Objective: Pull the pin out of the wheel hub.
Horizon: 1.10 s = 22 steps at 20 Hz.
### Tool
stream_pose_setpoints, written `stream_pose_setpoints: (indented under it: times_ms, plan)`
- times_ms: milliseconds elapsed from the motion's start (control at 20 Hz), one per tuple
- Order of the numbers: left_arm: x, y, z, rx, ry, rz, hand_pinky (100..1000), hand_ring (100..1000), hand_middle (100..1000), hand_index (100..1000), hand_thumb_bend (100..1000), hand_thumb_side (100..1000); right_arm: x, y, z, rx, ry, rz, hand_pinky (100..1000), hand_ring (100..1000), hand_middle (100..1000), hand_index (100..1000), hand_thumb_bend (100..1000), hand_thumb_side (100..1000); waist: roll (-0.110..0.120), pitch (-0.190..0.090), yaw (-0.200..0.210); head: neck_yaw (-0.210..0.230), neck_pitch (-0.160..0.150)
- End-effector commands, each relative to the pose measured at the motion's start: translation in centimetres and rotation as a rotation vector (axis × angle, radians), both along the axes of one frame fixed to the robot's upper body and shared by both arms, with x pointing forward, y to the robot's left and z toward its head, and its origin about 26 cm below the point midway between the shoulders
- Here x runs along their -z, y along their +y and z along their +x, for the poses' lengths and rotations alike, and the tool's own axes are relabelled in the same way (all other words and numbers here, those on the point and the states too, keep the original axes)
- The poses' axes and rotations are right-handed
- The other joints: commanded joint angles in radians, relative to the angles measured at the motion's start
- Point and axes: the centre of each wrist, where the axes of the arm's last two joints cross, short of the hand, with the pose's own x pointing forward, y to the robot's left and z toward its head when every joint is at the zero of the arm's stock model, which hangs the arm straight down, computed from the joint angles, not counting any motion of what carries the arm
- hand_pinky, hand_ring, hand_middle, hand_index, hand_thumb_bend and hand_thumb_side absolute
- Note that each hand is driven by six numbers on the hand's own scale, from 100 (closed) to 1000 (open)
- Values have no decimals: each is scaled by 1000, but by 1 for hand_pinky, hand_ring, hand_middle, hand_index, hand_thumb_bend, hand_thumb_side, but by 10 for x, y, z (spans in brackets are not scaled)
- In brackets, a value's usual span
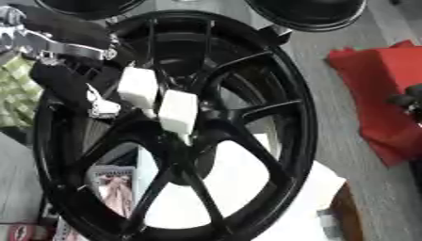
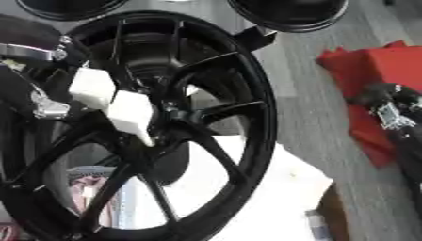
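Item: black wheel hub (image 1: 247,113), lying flat, filling the view; likely heavy and rigid. Left hand (image 1: 157,96) is reaching its white-tipped fingers to the centre (closure there: cannot tell; pin not discernible). Right hand (image 2: 392,113) is idling over red cloth (image 2: 362,61).

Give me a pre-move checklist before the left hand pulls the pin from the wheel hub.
1. Left hand at the hub: ok, its white fingertips sit over the centre of the black wheel.
2. Pin visible: cannot tell, fingertips cover the hub.
3. Fingers closed on the pin: cannot tell.
4. Right hand clear of the wheel: ok, off to the right over the red cloth.
5. Spokes free of obstruction: ok.
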Motion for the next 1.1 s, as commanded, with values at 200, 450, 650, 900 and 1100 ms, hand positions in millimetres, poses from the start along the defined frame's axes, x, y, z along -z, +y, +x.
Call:
stream_pose_setpoints:
  times_ms: [200,450,650,900,1100]
  plan:
    - [-9,2,-2,0,-28,7,875,786,670,772,140,655,-7,-2,0,10,-20,-8,986,722,536,652,100,325,1,-15,-4,1,-13]
    - [-15,1,-6,-6,-11,-37,845,718,598,663,100,572,-7,-2,0,11,-17,-7,986,723,536,652,100,326,2,-15,-4,-1,-13]
    - [-21,2,-11,-23,11,-85,801,641,536,563,100,405,-7,-2,0,14,-16,-5,986,723,536,652,100,326,1,-16,-4,-2,-15]
    - [-29,2,-18,-42,37,-145,760,574,488,495,100,251,-7,-2,0,15,-14,-3,986,723,535,652,100,328,1,-18,-4,-2,-17]
    - [-39,2,-26,-50,53,-227,747,544,471,478,100,253,-6,-2,0,16,-11,-1,987,723,535,652,100,328,0,-20,-3,-3,-18]
